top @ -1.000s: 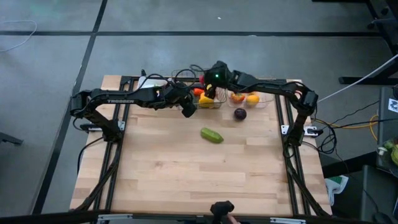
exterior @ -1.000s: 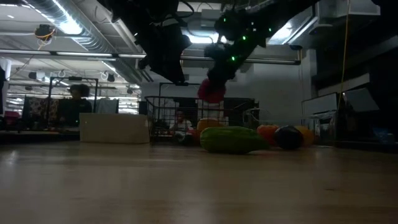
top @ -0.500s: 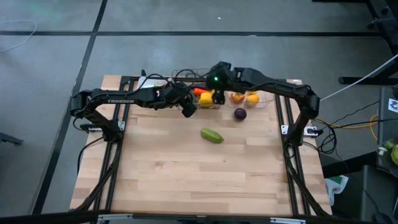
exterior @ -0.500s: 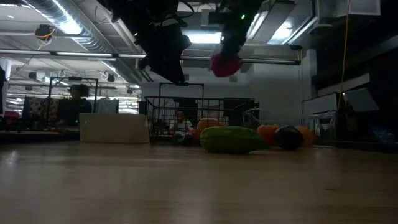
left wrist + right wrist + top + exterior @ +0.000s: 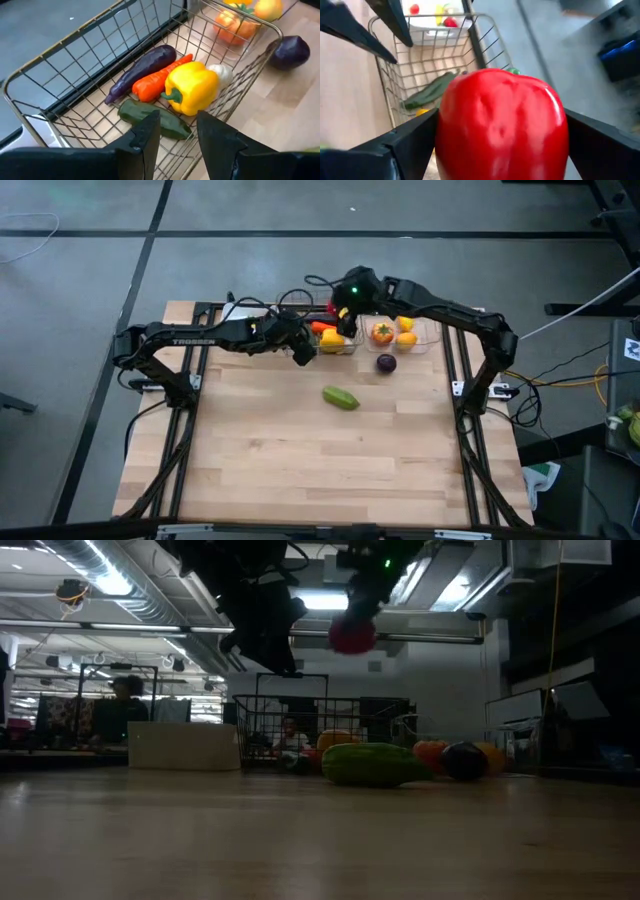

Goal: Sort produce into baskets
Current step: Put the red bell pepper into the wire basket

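Wooden table [image 5: 300,450], wire basket [image 5: 75,75] with eggplant [image 5: 142,70], carrot [image 5: 160,80], yellow pepper [image 5: 192,87], right pincer [image 5: 502,132] pinching glossy red pepper [image 5: 502,130], left pincer [image 5: 177,132] partly spread, empty.

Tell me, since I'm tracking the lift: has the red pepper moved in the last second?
Yes. In the low view the red pepper has risen well above the wire basket, carried by the right gripper.

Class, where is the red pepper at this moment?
The red pepper is off the table, held between the right gripper's fingers. In the low view it hangs above the wire basket, at the table's far edge, close beside the left gripper.
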Controlling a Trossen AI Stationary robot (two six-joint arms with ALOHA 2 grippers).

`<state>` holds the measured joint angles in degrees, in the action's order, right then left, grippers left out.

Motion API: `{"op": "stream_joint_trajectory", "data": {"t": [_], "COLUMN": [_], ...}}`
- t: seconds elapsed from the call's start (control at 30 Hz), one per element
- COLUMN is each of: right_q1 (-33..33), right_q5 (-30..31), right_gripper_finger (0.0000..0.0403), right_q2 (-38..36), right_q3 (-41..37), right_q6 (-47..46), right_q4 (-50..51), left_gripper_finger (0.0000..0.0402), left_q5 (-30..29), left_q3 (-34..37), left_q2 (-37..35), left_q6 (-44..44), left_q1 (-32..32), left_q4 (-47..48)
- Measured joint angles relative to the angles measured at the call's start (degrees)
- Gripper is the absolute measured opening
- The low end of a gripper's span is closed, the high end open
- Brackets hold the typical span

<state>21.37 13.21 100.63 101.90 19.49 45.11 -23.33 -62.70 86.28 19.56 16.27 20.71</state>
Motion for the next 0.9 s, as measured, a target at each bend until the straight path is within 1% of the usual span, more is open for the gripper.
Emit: {"op": "stream_joint_trajectory", "data": {"t": [0.07,0.13,0.33,0.53,0.9], "right_q1": [1.72,3.04,6.42,8.37,8.28], "right_q5": [-4.01,-5.37,-5.76,-6.69,-8.38], "right_gripper_finger": [0.0390,0.0390,0.0390,0.0390,0.0390], "right_q2": [0.77,1.62,5.40,9.26,12.07], "right_q3": [-1.40,-3.17,-7.20,-7.86,-7.88], "right_q6": [-1.25,-1.37,-1.40,-1.27,-0.73], "right_q4": [-0.99,-1.56,-2.97,-6.50,-7.86], "left_gripper_finger": [0.0125,0.0125,0.0125,0.0125,0.0125], "left_q5": [-0.07,-0.02,0.00,0.08,0.14], "left_q3": [0.00,0.00,0.00,0.00,0.00], "left_q2": [0.00,0.00,0.00,0.00,0.00], "left_q6": [-0.98,-1.47,-1.64,-1.67,-1.44], "left_q1": [-0.04,-0.07,-0.15,-0.15,-0.15], "left_q4": [-0.01,0.07,0.07,0.08,0.09]}}
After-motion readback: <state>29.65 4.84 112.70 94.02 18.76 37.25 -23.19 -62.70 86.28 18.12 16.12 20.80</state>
